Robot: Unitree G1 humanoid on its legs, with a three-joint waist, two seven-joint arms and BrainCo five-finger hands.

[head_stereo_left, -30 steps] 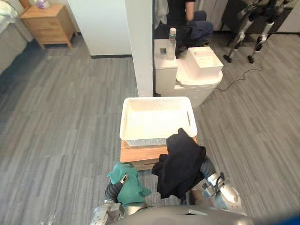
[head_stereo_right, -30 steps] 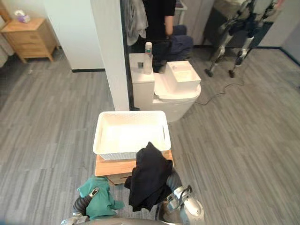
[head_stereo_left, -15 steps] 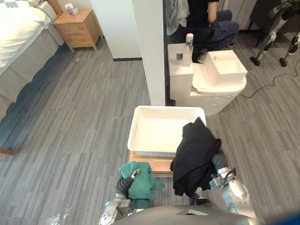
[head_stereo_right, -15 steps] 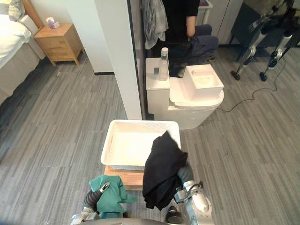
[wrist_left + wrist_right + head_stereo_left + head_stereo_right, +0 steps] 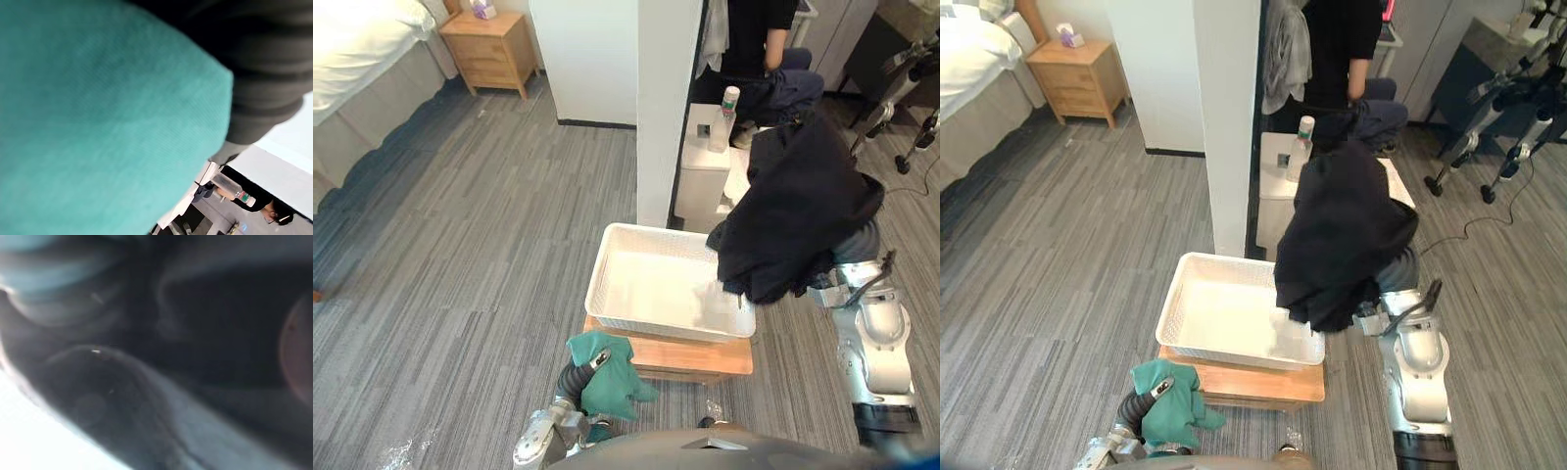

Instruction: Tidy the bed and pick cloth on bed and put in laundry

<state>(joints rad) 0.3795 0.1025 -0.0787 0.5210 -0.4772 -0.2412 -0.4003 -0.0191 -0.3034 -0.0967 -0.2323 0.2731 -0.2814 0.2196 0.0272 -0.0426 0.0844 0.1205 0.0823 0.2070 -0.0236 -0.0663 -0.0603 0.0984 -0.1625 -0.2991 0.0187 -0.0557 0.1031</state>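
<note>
Basket: white laundry basket [image 5: 651, 321] on a low wooden stand [image 5: 675, 354], nothing in it yet.
Black cloth: black cloth [image 5: 798, 211] draped over the raised right hand, hanging above the basket's right edge, likely lifted to clear the rim.
Green cloth: green cloth [image 5: 607, 382] bunched on the left hand [image 5: 592, 362], low by the stand's front, probably waiting its turn.
Hidden: cloth covers both hands, so neither grip can be told.
Cut off: bed [image 5: 352, 39], at the corner.

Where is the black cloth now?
In the eye views, the black cloth hangs raised on the robot's right side, over the basket at its right edge, before the toilet.
</note>
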